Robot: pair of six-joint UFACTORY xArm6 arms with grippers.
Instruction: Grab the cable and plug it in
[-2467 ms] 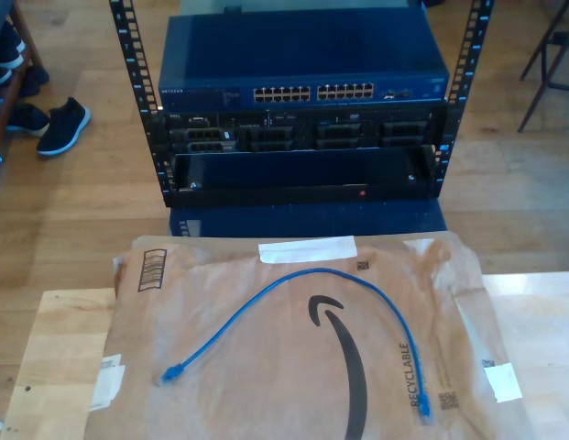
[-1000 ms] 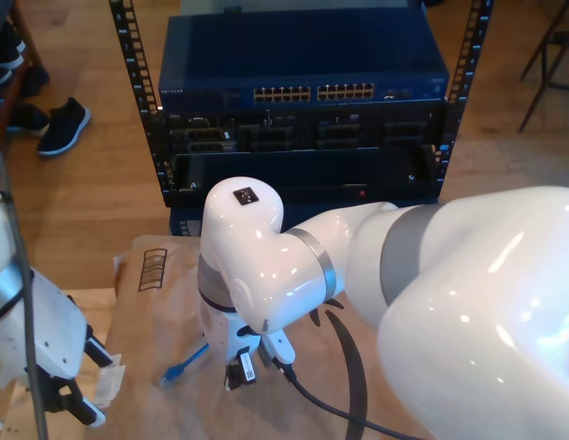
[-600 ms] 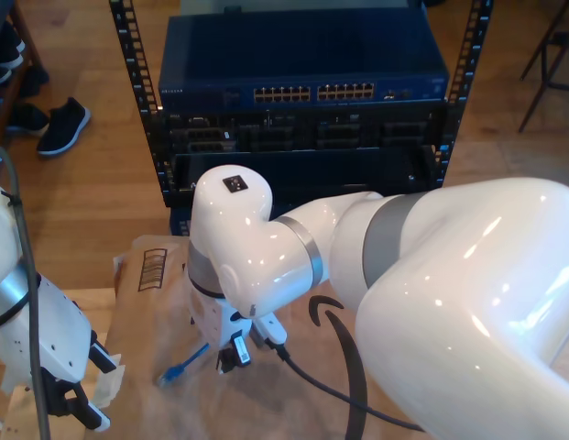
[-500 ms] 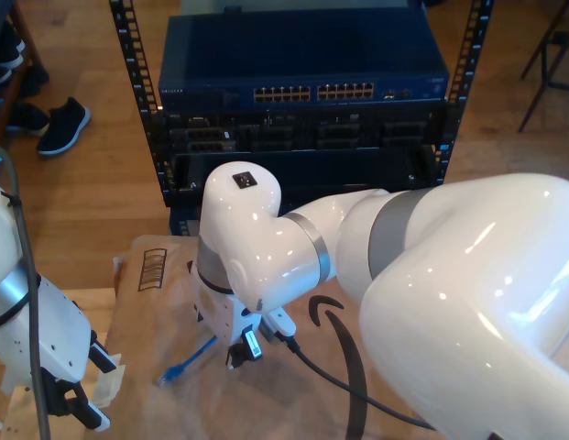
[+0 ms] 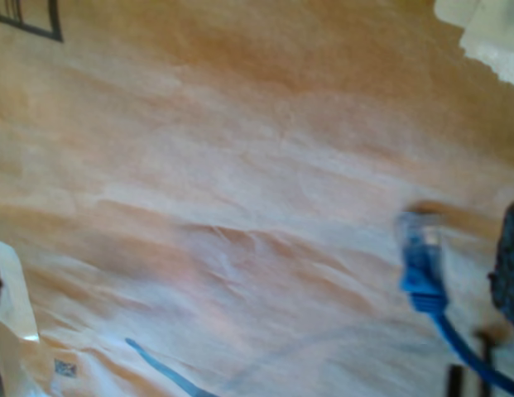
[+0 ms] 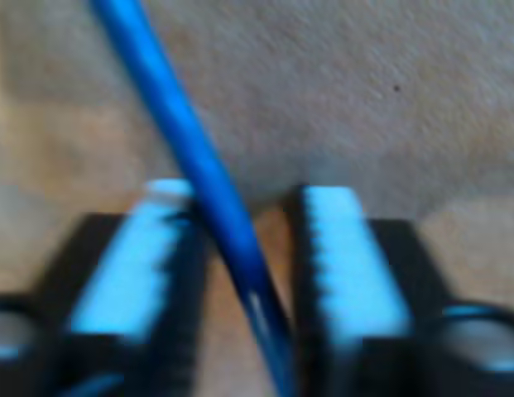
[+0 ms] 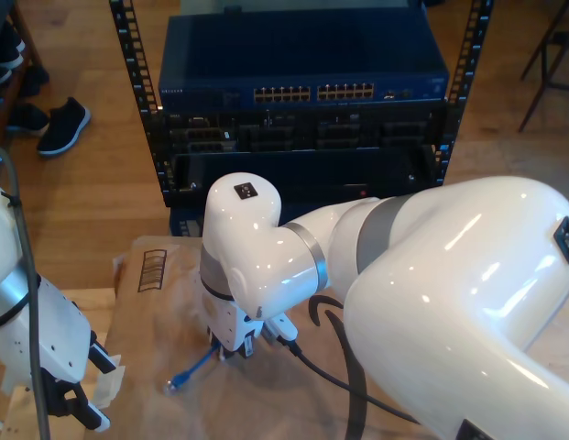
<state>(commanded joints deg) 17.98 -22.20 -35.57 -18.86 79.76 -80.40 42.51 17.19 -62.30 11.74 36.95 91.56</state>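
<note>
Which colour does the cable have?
Bright blue; the cable shows best in the second wrist view.

This looks like a networking test setup in a lab or workshop rather than a home room. An open black rack [image 7: 142,92] with perforated rails stands on a wooden plank floor [image 7: 82,197], holding a blue network switch [image 7: 302,69] with rows of ports and darker server units [image 7: 302,136] beneath it. In front is a pale wooden table [image 7: 37,316] covered with a brown paper mailer [image 7: 156,302] as a work surface. Shoes [image 7: 62,124] sit on the floor at the exterior view's left, and chair legs [image 7: 541,55] show at its right.
</note>
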